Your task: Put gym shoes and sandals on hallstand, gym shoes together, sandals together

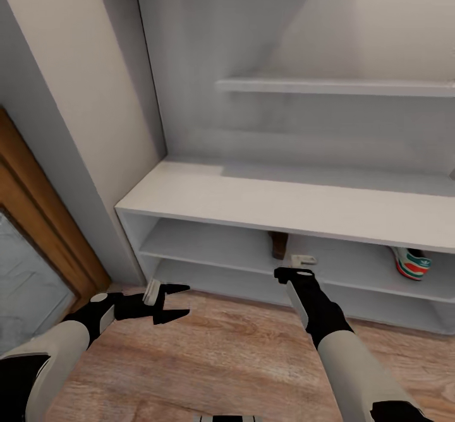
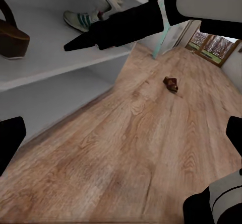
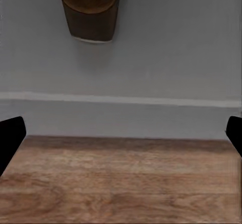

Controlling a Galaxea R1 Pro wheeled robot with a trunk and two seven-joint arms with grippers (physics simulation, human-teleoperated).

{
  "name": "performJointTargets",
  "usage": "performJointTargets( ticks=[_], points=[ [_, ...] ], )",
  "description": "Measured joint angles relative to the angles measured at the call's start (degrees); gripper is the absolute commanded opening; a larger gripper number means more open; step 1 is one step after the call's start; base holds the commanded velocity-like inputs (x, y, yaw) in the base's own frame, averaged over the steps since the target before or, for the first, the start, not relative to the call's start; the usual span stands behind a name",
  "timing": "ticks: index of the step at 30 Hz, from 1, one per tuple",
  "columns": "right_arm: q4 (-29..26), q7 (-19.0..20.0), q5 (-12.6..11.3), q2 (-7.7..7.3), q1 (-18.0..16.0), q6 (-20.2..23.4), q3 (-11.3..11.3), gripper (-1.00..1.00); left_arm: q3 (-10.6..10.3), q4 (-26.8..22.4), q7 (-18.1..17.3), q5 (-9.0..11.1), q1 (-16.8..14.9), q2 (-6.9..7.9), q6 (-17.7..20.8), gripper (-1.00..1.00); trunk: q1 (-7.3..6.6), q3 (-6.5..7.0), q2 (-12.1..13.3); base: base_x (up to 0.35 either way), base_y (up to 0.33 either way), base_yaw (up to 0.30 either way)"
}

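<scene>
Right end effector [image 1: 294,275] gapes empty before the hallstand [image 1: 278,204], where one sandal [image 1: 278,244], half hidden under the top, and a gym shoe [image 1: 412,264] sit shelved. Left end effector [image 1: 180,300] hangs open; second sandal [image 2: 171,83] lies on the floor [image 1: 221,352].

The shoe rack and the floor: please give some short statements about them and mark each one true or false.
1. One sandal lies on a shelf of the shoe rack. True.
2. A second sandal lies on the floor. True.
3. The gym shoe lies on the floor. False: it is on the rack's shelf.
4. The right hand holds a sandal. False: it is open and holds nothing.
5. The left hand is open. True.
</scene>
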Motion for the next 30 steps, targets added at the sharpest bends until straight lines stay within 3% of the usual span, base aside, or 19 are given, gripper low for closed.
performJointTargets(
  ticks=[23,30],
  points=[
    [-0.2,0.3,0.0,-0.09,0.0,0.0,0.3,1.00,0.0,0.0,0.0,0.0,0.0,0.00,0.0,1.00,0.00,0.00,0.0,-0.331,0.000,0.000],
    [0.0,0.3,0.0,-0.14,0.0,-0.1,0.2,1.00,0.0,0.0,0.1,0.0,0.0,0.00,0.0,1.00,-0.03,0.00,0.0,-0.142,0.000,0.000]
  ],
)
